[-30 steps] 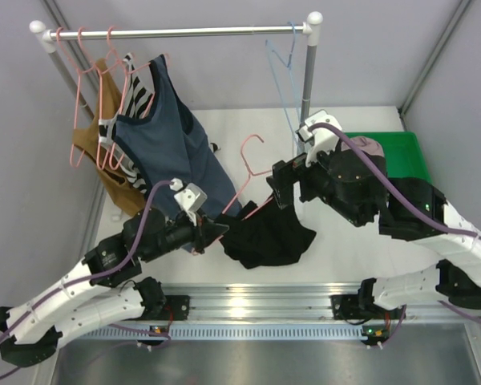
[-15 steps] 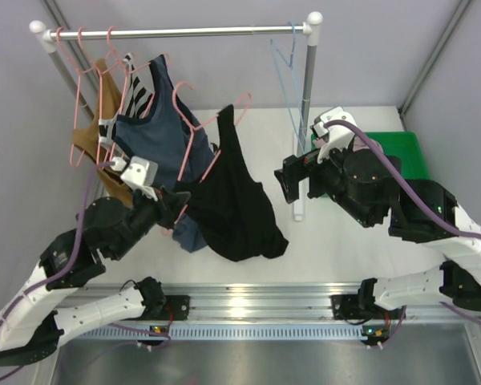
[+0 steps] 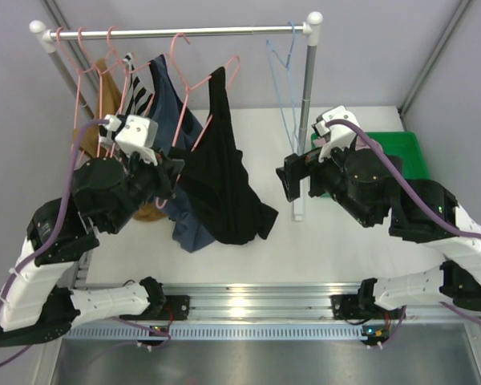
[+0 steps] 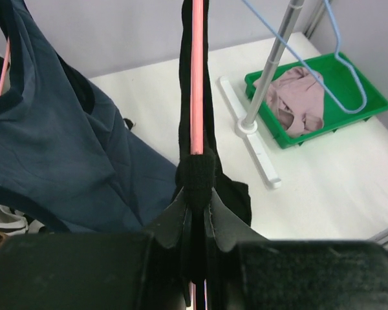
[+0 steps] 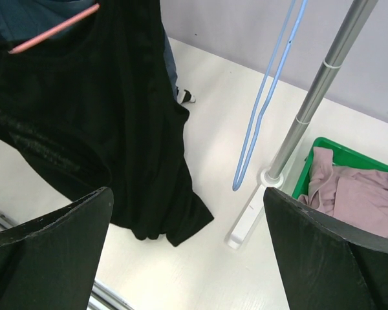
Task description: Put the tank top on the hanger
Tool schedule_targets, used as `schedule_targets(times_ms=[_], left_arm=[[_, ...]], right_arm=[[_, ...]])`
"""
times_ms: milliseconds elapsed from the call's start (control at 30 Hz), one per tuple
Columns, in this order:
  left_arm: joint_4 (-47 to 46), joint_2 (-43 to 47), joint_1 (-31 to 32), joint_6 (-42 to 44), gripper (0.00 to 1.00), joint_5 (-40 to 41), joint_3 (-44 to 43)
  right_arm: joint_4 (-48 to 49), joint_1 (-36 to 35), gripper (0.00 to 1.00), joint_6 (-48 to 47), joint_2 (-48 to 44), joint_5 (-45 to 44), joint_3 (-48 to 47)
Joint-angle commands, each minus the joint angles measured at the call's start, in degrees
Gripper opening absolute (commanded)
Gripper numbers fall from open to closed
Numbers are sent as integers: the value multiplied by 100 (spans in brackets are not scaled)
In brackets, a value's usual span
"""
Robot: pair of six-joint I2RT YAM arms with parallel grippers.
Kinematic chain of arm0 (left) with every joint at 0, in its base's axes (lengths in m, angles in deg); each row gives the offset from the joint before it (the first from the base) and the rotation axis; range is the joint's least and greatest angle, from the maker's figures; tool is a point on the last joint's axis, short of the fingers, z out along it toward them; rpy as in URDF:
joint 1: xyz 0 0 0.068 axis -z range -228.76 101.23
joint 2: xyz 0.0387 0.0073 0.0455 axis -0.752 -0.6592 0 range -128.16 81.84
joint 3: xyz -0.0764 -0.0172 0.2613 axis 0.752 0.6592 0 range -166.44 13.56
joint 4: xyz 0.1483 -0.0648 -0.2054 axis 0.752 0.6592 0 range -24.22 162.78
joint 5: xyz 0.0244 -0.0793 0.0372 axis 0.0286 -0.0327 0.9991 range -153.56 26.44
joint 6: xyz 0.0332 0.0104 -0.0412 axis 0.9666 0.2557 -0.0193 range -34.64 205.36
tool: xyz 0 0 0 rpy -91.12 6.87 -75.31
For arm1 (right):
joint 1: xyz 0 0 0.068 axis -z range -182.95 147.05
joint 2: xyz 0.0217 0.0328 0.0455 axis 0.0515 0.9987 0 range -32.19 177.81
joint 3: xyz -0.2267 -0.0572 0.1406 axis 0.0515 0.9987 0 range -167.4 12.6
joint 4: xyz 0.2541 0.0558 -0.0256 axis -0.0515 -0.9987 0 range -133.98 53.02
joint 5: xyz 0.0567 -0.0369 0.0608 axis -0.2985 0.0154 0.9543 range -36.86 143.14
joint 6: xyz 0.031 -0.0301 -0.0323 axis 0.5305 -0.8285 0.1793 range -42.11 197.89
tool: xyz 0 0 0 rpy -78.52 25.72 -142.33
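Black tank top (image 3: 224, 180) hanging on the pink hanger (image 4: 196, 77), left gripper (image 4: 195, 194) clamped on the wire. Off at its 3 o'clock, right gripper (image 5: 186, 194) with jaws wide apart.

Black tank top (image 3: 224, 172), soft and limp, draped over hanger (image 4: 196, 77), hem bunched low, hung clear of table (image 3: 337, 241). Thin salmon-pink wire, tilted, run through fabric, raised near rail (image 3: 224, 31).
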Motion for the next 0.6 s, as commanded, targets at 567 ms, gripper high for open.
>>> schedule_targets(times_ms=[567], left_arm=[[-1116, -551, -2110, 167, 0, -1664, 547]], right_arm=[[528, -46, 100, -42, -227, -33, 298]])
